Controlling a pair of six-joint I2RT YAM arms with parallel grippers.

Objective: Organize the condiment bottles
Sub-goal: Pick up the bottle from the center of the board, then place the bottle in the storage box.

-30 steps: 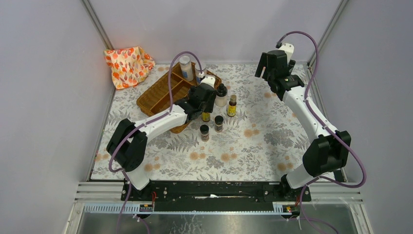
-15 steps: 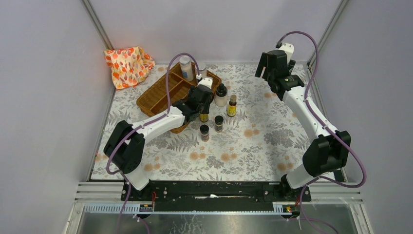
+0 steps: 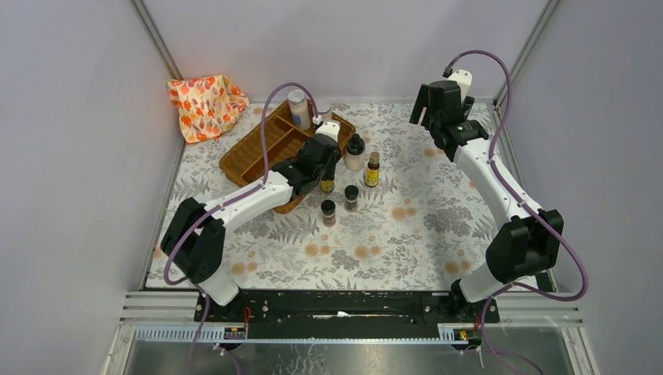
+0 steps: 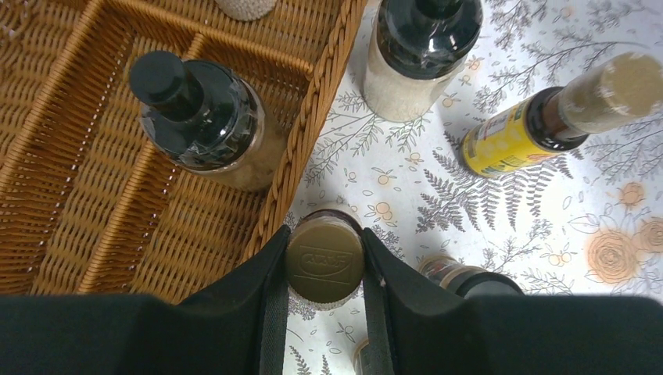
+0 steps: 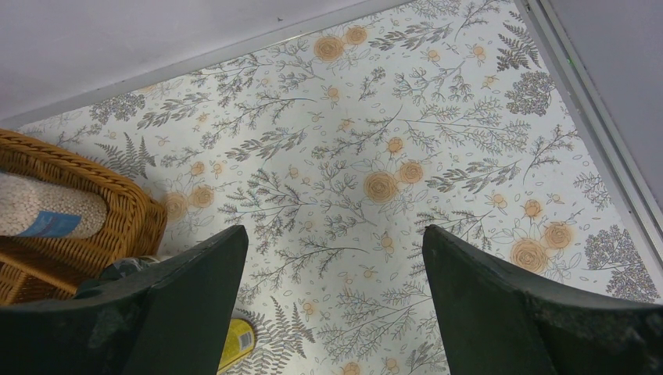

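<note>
Okay, working left to right. The wicker tray sits on the far left part of the tabletop. It holds a white-filled jar in its far compartment and a dark black-capped bottle in the compartment against the rim nearest our grip.

The left tool is clamped on the tan-capped bottle, with a pad on either side of the cap. That bottle stands upright just outside the tray rim; we can't tell if its base is off the tabletop. We read it as small, rigid and likely glass, so light but smooth and breakable. A cap-only hold may let it pivot or slip, and lower on the neck would be steadier. Keep it vertical over the rim.

Further right, loose on the tabletop:
- a black-capped jar beside the tray
- a yellow-labelled bottle
- a short spice jar and a second spice jar, nearer us

The right tool hangs high at far right, jaws spread, nothing between them.
</note>
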